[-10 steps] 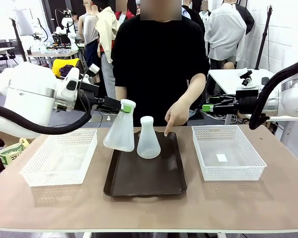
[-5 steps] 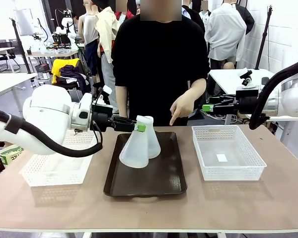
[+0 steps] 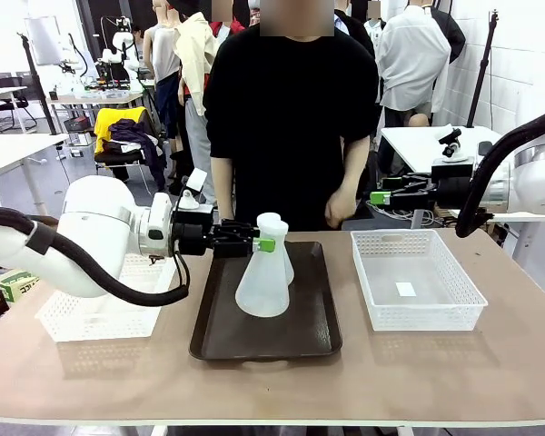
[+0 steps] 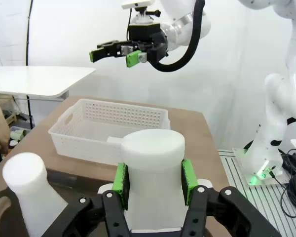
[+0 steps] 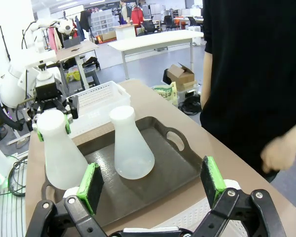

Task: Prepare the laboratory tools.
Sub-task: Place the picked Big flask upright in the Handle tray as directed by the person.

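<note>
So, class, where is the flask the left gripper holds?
Front view: the held flask stands on the brown tray, just in front of the other flask.

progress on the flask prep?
Done: one flask stands upright on the brown tray.
In hand: the left gripper is shut on the second flask, over the tray.
Left: releasing it. The right gripper is open.

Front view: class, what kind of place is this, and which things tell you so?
Probably a robotics lab or test hall. A white robot arm's end effector grips a flask over a brown tray, more robot arms stand at a far table, and a person stands across.
</note>
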You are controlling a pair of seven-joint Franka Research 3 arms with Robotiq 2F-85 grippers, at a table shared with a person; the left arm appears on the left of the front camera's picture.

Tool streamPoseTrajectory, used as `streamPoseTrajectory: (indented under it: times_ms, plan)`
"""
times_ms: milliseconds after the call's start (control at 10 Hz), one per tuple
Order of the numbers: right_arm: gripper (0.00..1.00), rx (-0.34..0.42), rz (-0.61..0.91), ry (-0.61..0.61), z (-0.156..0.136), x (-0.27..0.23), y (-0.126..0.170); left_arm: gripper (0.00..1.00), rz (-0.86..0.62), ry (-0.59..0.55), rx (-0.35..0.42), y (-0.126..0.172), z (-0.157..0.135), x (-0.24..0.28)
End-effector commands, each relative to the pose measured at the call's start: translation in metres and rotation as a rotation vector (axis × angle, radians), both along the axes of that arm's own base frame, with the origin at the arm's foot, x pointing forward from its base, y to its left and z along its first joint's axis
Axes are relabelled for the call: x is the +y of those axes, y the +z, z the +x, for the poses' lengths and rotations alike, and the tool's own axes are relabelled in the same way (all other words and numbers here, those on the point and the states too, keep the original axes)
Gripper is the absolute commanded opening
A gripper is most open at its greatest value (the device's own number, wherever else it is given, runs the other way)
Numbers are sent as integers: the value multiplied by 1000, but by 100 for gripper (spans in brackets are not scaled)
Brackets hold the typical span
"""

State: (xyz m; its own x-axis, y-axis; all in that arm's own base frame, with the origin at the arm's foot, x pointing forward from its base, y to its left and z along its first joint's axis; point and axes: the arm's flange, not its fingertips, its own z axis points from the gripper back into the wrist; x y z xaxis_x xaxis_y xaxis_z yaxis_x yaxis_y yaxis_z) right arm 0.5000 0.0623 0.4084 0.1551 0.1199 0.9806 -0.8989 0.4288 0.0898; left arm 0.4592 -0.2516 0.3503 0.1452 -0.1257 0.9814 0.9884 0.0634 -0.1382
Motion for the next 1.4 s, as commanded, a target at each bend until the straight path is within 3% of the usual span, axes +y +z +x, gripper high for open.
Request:
streamPoseTrajectory:
  times_ms: [0,500,1000,1100,1300]
  plan:
    - [100,6,0,3,0,1,0,0,-21,28,-46,-15,11,-1]
    - [100,6,0,3,0,1,0,0,-13,72,-130,-37,24,-2]
    - [100,6,0,3,0,1,0,0,-8,61,-79,-47,22,1]
    - [100,6,0,3,0,1,0,14,-8,64,-74,-47,23,2]
    - [100,6,0,3,0,1,0,52,8,61,-77,-45,21,3]
